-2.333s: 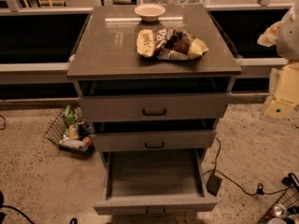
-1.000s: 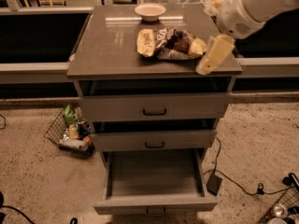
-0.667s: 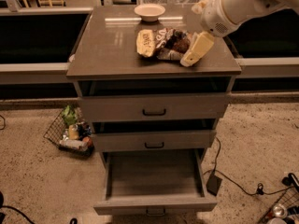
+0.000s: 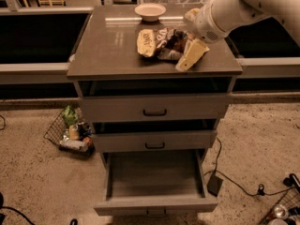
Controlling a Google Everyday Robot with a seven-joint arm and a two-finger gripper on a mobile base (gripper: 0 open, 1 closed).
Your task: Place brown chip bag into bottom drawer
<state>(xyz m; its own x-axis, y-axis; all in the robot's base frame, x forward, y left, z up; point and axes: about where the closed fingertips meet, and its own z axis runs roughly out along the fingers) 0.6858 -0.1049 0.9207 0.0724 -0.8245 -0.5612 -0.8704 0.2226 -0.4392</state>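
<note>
The brown chip bag [image 4: 159, 42] lies crinkled on top of the grey cabinet [image 4: 108, 55], its tan-yellow end to the left. My gripper [image 4: 188, 35] reaches in from the upper right on a white arm. It is open at the bag's right end, with one cream finger [image 4: 191, 55] in front of the bag and the other behind it. The bag rests on the cabinet top. The bottom drawer [image 4: 154, 204] is pulled out wide and its inside shows nothing in it.
A small pale bowl [image 4: 150, 11] stands at the back of the cabinet top. The two upper drawers [image 4: 154, 110] are pushed in. A wire basket of items [image 4: 70, 134] sits on the floor at left. Cables and a power brick [image 4: 214, 184] lie at right.
My arm has swung in from the right edge and moved left over the cabinet top, bringing the open gripper to the bag's right end. The bag and drawers have not moved.
</note>
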